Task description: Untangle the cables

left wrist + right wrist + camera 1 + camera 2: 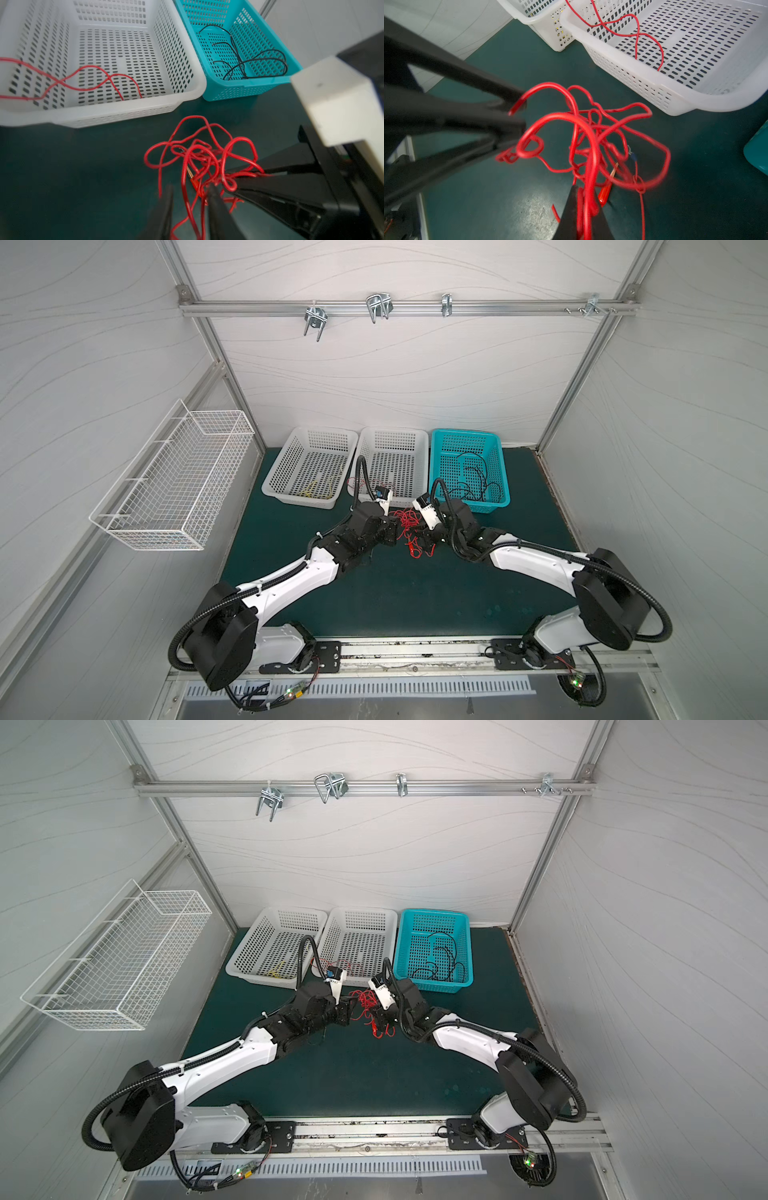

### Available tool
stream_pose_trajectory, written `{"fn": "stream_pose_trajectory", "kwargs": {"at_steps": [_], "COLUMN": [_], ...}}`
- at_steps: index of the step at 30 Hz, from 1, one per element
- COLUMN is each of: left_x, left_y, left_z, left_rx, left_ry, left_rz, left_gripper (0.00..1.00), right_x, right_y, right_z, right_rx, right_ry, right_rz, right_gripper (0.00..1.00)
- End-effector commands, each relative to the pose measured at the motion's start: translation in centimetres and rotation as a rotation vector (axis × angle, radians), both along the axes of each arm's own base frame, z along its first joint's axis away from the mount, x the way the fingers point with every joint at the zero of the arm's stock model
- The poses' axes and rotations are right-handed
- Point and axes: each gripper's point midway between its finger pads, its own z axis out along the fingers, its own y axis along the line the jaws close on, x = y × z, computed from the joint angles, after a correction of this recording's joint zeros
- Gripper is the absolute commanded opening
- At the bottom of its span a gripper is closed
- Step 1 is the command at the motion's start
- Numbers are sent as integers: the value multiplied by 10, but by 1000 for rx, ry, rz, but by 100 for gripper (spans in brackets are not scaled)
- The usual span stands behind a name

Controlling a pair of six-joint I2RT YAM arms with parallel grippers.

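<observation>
Landmark: the middle white basket (394, 432), standing on the green mat (395, 597).
Red cables: a knotted red bunch (409, 526) is just in front of that basket's near wall, not touching it.
Other cables: one loose red cable (91, 66) lies inside the basket. The black cables (473, 479) are in the blue basket (465, 432) right beside it. The yellow cables (309, 490) are in the other white basket (322, 430) on its far side.
Right claw: the right gripper (581, 193) is squeezed tight on a few red strands.
Left claw: the left gripper (191, 187) shows a small gap with red strands running through it. It is blurry, so I cannot tell if it is pinching them.
Line-up: the bunch sits right between the two claws, and both are just as near. It is a round clump with no clear long way. Its loose ends trail away from the basket.
Next, my guess: pull the claws apart, along the basket's near wall.
Watch out: the knots may pull tighter.
</observation>
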Motion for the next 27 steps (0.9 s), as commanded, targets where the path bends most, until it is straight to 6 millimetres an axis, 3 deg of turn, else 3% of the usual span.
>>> {"fn": "stream_pose_trajectory", "kwargs": {"at_steps": [1, 3, 7, 9, 12, 19, 23, 27], "left_x": [11, 11, 8, 8, 11, 8, 6, 4], "left_y": [-3, -7, -13, -12, -5, 0, 1, 1], "left_z": [8, 7, 6, 4, -1, -16, -16, -11], "left_rx": [-33, -28, -23, -18, 3, 32, 22, 12], "left_ry": [-33, -19, -1, -1, 5, 59, 62, 52], "left_rz": [39, 15, -24, -17, 20, 41, 41, 40], "left_gripper": [9, 0, 0, 0, 0, 0, 0, 0], "right_x": [3, 4, 19, 27, 35, 37, 28, 12], "right_y": [7, 8, -2, -10, -24, -53, -56, -43], "right_z": [10, 10, 3, 1, 3, 34, 59, 72], "right_rx": [2, -3, -68, -109, -165, -225, -159, -55], "right_ry": [-46, -45, -39, -41, -59, -133, -153, -117], "right_rz": [9, 5, -93, -154, -226, -309, -304, -223], "right_gripper": [6, 6, 10, 17, 37, 60, 63, 63]}}
